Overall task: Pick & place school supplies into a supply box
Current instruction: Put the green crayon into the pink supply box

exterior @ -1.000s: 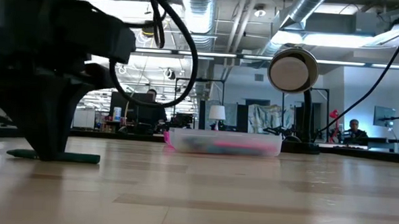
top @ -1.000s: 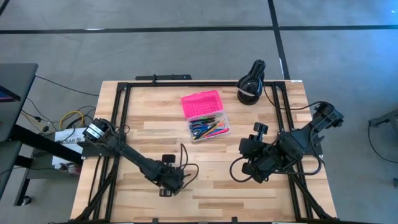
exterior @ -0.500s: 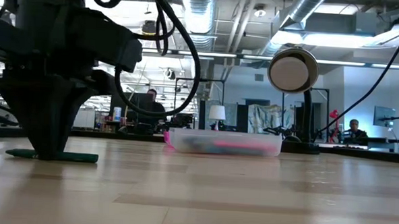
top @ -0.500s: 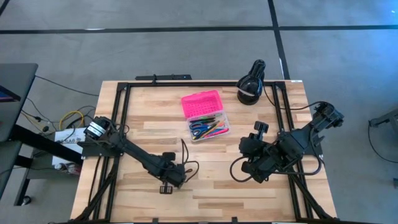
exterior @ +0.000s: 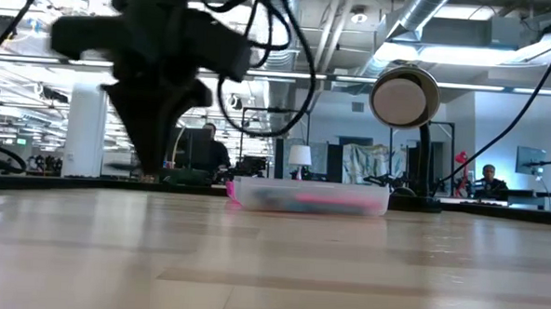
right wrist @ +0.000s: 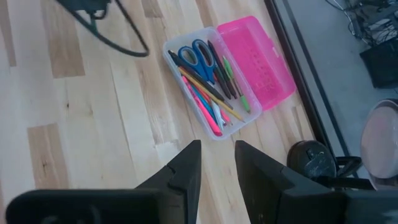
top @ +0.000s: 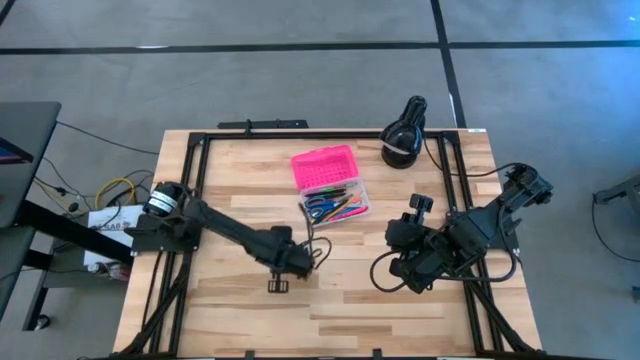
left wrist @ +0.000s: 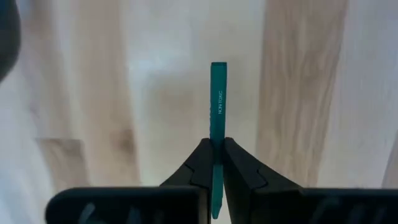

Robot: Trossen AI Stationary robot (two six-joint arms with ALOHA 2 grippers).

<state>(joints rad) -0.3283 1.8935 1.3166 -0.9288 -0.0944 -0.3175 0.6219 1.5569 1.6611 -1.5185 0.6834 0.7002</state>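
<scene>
Left hand [left wrist: 214, 163] clamped tight on a green marker [left wrist: 217, 106], gripped near the middle with about half the barrel sticking out past the fingertips, small print along its side. Seen from above, left hand [top: 279, 284] out over the middle of the wooden surface [top: 230, 310], arm stretched across from the left edge, marker hidden beneath it there. From table height, left hand [exterior: 150, 172] raised clear of the boards, pointing down, blurred, marker not made out. Box [top: 335, 205] toward the far middle of the surface, lid [top: 324, 167] bright pink and flung open flat behind the clear tray. Inside the tray: blue-handled scissors [right wrist: 192, 56] at one end, alongside a bundle of pens and pencils [right wrist: 208, 99] in pink, orange, green, blue and dark, lying lengthwise. Box [right wrist: 214, 78] between the left hand and the black lamp [top: 404, 135] standing at the far right corner. From table height, box [exterior: 309, 196] low and translucent with colours showing through, lamp head [exterior: 405, 97] round and pale above it. Right hand [right wrist: 214, 171] parted with nothing between the fingers, looking down on the box from the near right. Right hand [top: 408, 277] parked over the right part of the surface, well clear of the box. People [exterior: 488, 181] at desks in the room behind.
</scene>
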